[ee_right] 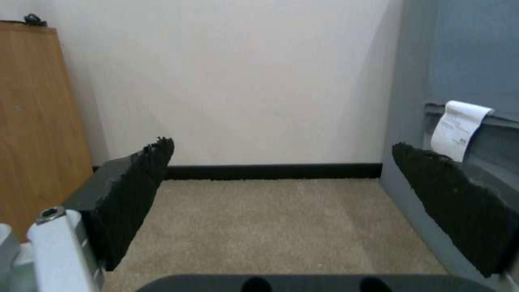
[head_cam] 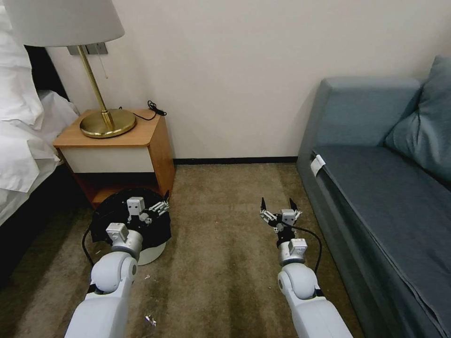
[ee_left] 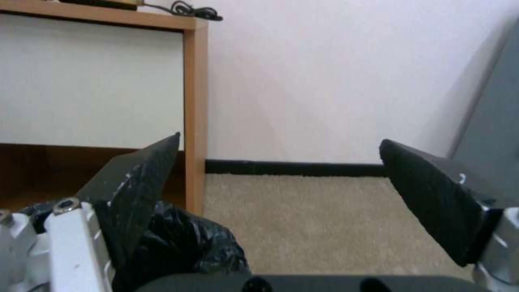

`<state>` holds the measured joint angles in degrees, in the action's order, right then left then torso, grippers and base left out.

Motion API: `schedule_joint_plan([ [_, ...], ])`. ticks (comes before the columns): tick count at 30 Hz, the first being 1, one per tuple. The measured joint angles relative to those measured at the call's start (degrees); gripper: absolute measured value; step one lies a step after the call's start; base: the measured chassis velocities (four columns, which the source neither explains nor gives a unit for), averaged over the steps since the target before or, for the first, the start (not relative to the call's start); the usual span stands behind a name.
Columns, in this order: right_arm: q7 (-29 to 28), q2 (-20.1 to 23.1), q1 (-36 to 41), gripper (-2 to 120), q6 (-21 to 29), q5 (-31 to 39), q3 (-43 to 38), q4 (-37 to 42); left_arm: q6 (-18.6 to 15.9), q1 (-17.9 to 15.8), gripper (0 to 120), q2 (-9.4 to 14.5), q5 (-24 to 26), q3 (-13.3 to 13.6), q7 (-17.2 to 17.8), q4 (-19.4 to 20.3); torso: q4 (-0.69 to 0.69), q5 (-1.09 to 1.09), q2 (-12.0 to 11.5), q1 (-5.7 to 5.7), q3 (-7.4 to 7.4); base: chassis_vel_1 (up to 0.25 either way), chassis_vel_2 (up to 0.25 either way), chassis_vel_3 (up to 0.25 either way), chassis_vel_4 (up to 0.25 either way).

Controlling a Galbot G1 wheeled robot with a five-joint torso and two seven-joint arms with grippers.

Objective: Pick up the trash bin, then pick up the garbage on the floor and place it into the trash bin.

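left gripper (head_cam: 157,206) spread wide over trash bin (head_cam: 152,253) rim by nightstand (head_cam: 141,136) corner; risks snagging only liner. right gripper (head_cam: 280,210) spread, idle above carpet (head_cam: 225,263).

A brass lamp (head_cam: 104,119) with a white shade stands on the wooden nightstand (head_cam: 117,155) beside a coiled black cable (head_cam: 155,109) at its back corner, white bedding (head_cam: 23,141) to one side, and a grey-blue sofa (head_cam: 385,188) with a cushion (head_cam: 423,126) across the tan carpet (head_cam: 225,253).
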<state>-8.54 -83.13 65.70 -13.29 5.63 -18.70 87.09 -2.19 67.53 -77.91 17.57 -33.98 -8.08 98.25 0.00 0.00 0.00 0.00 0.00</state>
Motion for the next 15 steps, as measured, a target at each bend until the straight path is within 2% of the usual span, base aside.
schedule_joint_plan([
  [5,0.06,0.12,-0.59,100,-0.01,-0.42,0.45,-0.19,1.35,-0.34,99,-0.65,0.61,-0.23,1.1,-0.96,0.0,0.0,0.0,0.0,0.0,0.0,0.0,0.0,0.0],
  [15,-0.24,0.54,-1.85,100,-0.97,-1.4,0.99,-1.11,0.69,-0.23,98,-1.19,0.63,-1.72,2.31,-0.73,0.0,0.0,0.0,0.0,0.0,0.0,0.0,0.0,0.0],
])
